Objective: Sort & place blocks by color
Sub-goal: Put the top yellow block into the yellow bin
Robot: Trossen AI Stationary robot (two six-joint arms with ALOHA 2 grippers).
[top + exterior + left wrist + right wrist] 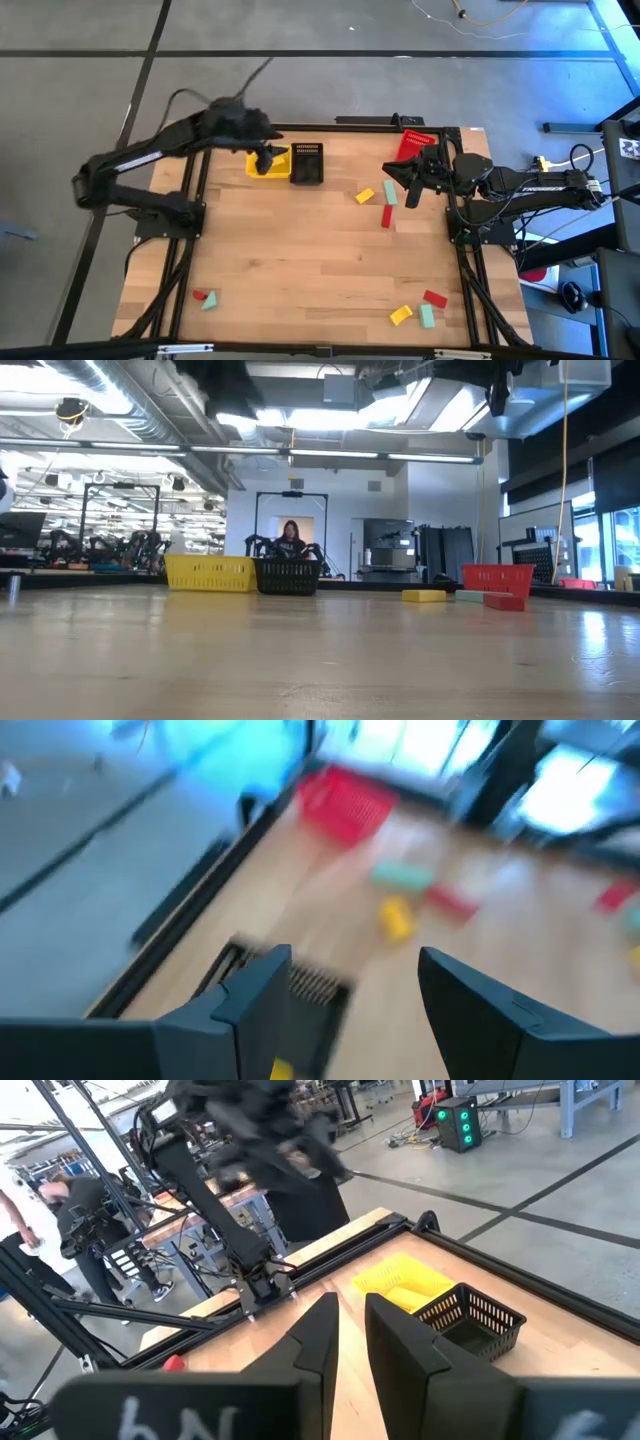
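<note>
Fingers on the left gripper (267, 160) were spread wide with nothing between them, hovering over the yellow basket (256, 166). The right gripper (411, 181) hung in front of the red basket (406, 145), fingers nearly together and empty too. One yellow block was already in the yellow basket; the others lay loose on the table (300, 250): three near the right gripper, the rest along the near edge. They looked like light, stiff little flat bars, so I'd pinch one across its narrow sides.

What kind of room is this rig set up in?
Likely an industrial robotics lab or workshop: exposed ceiling ducts, other robot arms on benches in the background, and a bare concrete floor around the table.
</note>
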